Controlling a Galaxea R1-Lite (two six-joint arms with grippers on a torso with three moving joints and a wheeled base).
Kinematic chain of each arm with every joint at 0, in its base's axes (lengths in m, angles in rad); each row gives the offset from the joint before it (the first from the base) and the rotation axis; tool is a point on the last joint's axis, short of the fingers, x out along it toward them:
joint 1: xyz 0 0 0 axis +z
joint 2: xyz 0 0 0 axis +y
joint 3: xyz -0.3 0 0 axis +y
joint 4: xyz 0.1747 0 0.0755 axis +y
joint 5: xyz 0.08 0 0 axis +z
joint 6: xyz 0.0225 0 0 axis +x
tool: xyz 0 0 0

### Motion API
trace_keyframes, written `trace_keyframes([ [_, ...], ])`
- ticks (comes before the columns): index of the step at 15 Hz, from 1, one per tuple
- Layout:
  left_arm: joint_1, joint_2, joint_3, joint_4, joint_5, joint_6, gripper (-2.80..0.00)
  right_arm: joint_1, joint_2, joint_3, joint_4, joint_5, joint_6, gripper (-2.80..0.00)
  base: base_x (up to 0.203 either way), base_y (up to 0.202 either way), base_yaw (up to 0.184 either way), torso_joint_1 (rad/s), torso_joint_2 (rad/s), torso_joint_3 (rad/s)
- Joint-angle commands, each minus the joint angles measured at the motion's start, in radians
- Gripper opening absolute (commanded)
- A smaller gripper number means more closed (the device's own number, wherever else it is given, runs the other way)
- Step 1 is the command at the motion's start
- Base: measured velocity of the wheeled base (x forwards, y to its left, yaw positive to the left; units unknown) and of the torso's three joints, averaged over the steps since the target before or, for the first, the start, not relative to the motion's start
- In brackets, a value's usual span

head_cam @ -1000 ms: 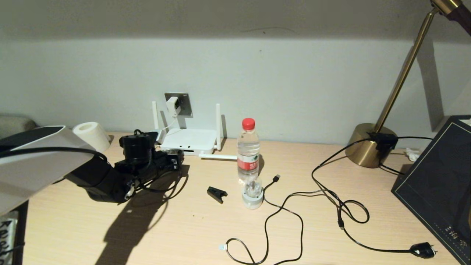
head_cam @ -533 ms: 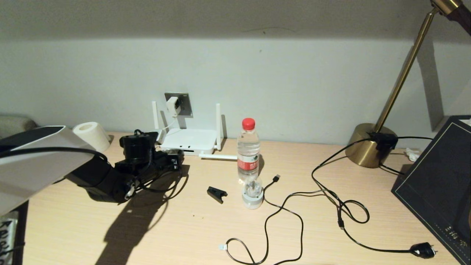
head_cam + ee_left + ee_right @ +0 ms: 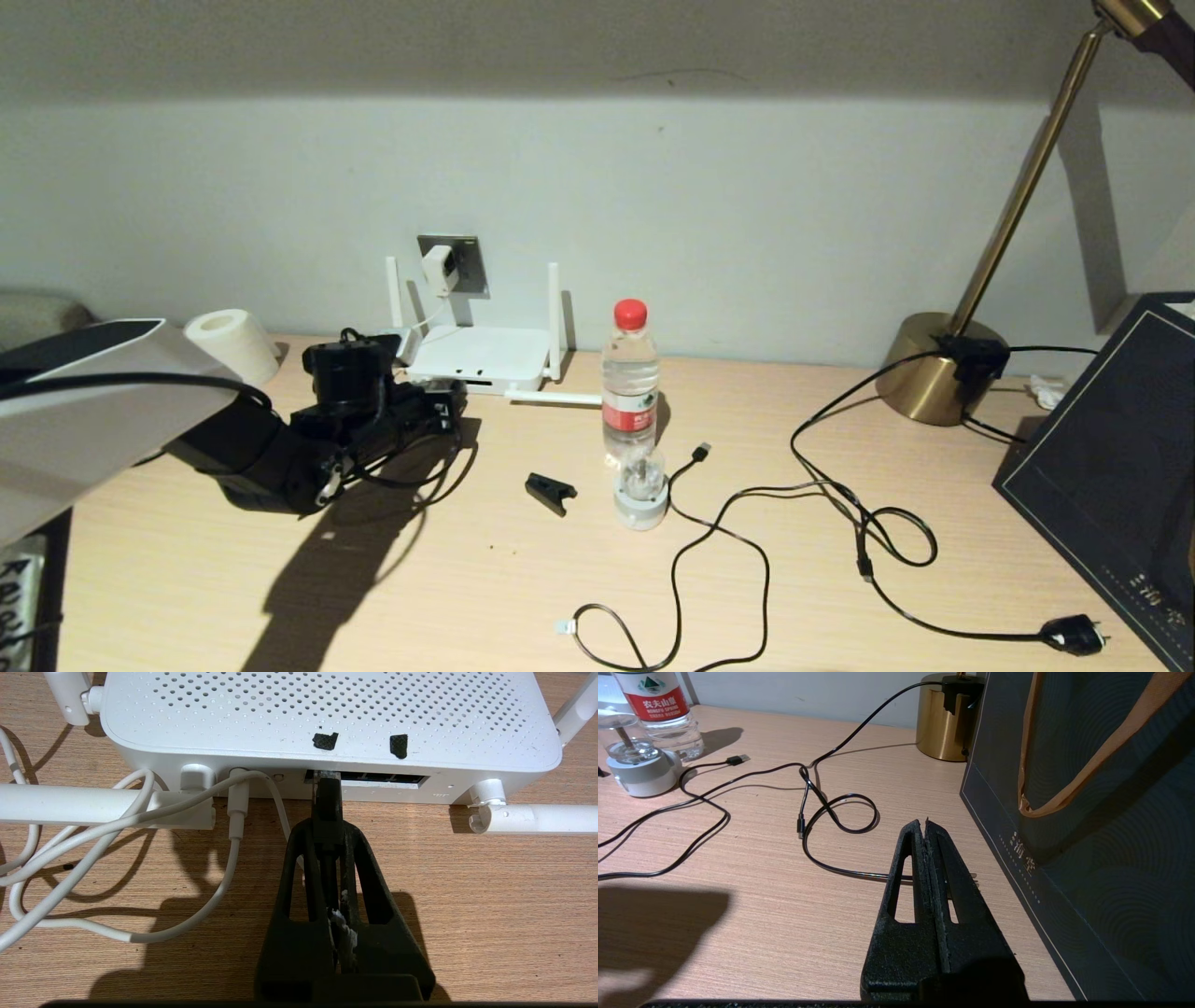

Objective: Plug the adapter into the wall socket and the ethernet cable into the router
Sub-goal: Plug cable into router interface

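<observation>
The white adapter (image 3: 437,268) sits in the grey wall socket (image 3: 470,265), and its thin white cord (image 3: 236,812) runs into the router's port edge. The white router (image 3: 481,359) lies flat on the desk below the socket. My left gripper (image 3: 446,411) is right in front of the router (image 3: 327,714). In the left wrist view the left gripper (image 3: 327,830) is shut on the black plug of the ethernet cable (image 3: 326,795), whose clear tip is in the leftmost dark port. My right gripper (image 3: 924,823) is shut on nothing, low over the desk beside a dark bag.
A water bottle (image 3: 629,378), a small white domed gadget (image 3: 640,490) and a black clip (image 3: 550,492) stand right of the router. A thin black USB cable (image 3: 709,551) and the lamp cord (image 3: 1074,635) loop across the desk. Brass lamp base (image 3: 938,369), dark bag (image 3: 1111,467), paper roll (image 3: 229,341).
</observation>
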Motion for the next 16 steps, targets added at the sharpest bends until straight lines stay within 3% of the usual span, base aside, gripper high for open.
trace_keyframes([
  [1,0.0,0.001,0.0,-0.005,0.0,-0.001,-2.8,0.0,0.001,0.034,-0.001,0.0,0.0,-2.8,0.0,0.0,0.0,0.0,0.0,0.0],
  [16,0.0,0.002,0.004,-0.007,0.0,-0.001,-2.8,0.0,0.001,0.034,-0.001,0.0,0.0,-2.8,0.0,0.0,0.0,0.0,0.0,0.0],
])
